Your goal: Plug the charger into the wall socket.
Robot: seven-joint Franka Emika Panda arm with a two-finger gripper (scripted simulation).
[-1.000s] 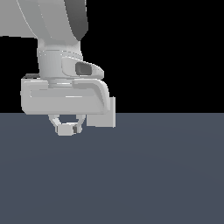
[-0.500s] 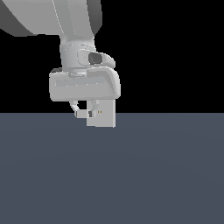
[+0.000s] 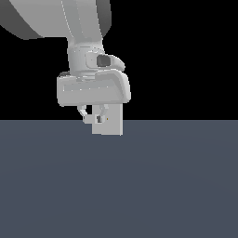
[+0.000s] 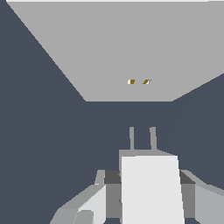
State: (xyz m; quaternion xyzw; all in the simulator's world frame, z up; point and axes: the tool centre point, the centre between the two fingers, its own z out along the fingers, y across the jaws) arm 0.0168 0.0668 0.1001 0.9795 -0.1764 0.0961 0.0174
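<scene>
The fingers [image 4: 148,192] are squeezed on the charger [image 4: 151,188], one on each side of the off-white block. In the wrist view, a grey finger pad [image 4: 113,192] presses one side of the block and another pad presses the far side. Two thin prongs [image 4: 142,138] stick out of the front of the charger, past the fingertips. They point at the wall socket [image 4: 131,48], a flat light-grey plate just ahead of the fingers. Its two tiny orange-brown holes [image 4: 139,82] sit close to in line with the prongs. There is a gap between the prongs and the plate, so they are not touching.

In the exterior view, the fingers [image 3: 95,118] hang under the white hand, above the dark worktop [image 3: 139,186]. The wall socket [image 3: 114,123] stands upright just behind them, toward the exterior view's right. The charger is too small to make out clearly there.
</scene>
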